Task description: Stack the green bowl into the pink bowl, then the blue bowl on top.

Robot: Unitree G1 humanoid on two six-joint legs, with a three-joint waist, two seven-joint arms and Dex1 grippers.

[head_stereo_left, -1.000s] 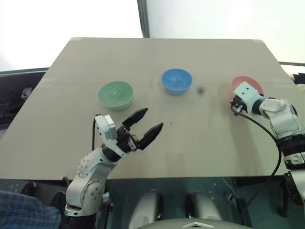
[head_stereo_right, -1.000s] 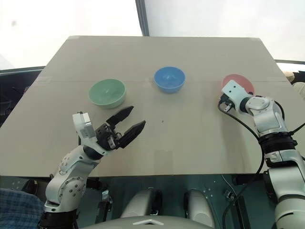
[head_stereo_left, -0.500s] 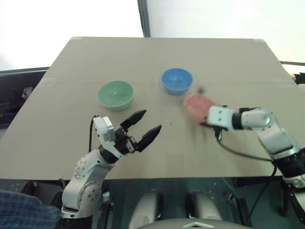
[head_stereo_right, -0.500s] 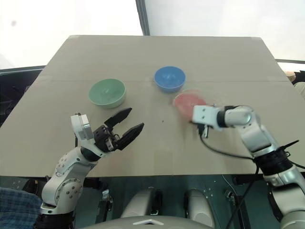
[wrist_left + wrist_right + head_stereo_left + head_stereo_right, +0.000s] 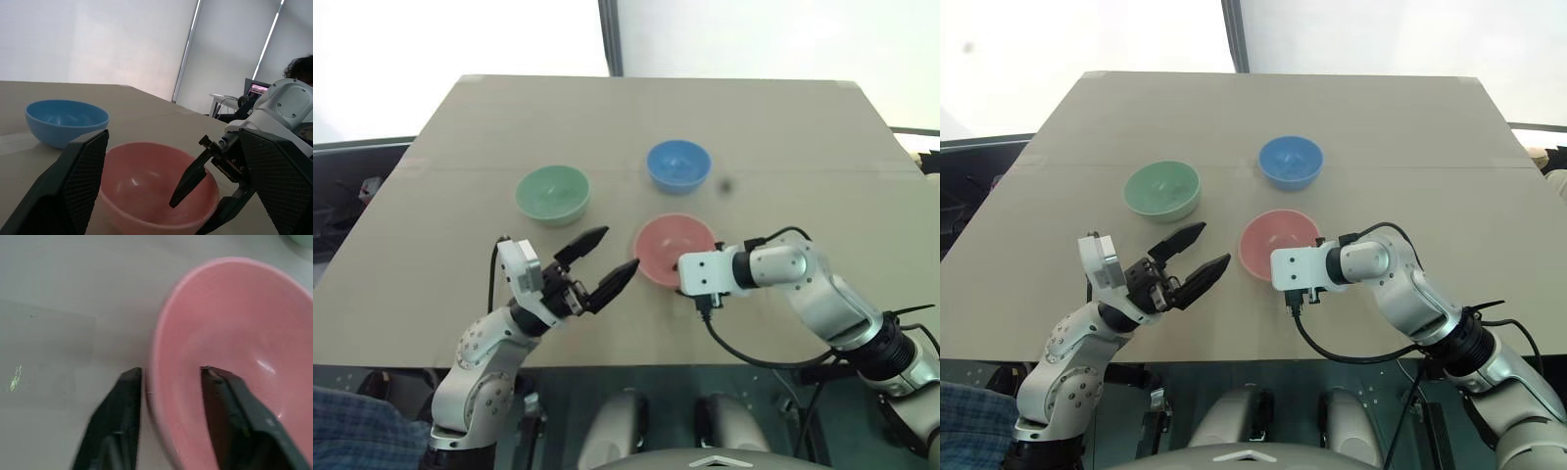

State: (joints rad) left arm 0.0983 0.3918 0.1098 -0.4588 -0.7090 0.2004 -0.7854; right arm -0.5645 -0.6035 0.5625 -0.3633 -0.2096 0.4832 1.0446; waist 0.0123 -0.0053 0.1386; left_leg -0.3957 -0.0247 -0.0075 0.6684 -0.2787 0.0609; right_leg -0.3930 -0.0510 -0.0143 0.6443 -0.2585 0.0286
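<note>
The pink bowl (image 5: 674, 247) sits upright on the middle of the table, nearer to me than the blue bowl (image 5: 677, 164) and to the right of the green bowl (image 5: 551, 194). My right gripper (image 5: 168, 371) is at the pink bowl's near right rim. It is open and straddles the rim, one finger (image 5: 124, 396) outside and one inside, with small gaps to the wall. My left gripper (image 5: 621, 247) hovers open just left of the pink bowl, holding nothing. All three bowls stand apart and empty.
The table (image 5: 460, 147) is tan; the small dark spot (image 5: 725, 183) right of the blue bowl is a smudge on my left eye's lens. A person's plaid sleeve (image 5: 352, 436) shows below the table's near left corner. A laptop (image 5: 257, 89) stands beyond the table.
My right gripper has brought the pink bowl from the table's far right to the middle, set it beside the left gripper, and opened its fingers. The left gripper stayed put.
</note>
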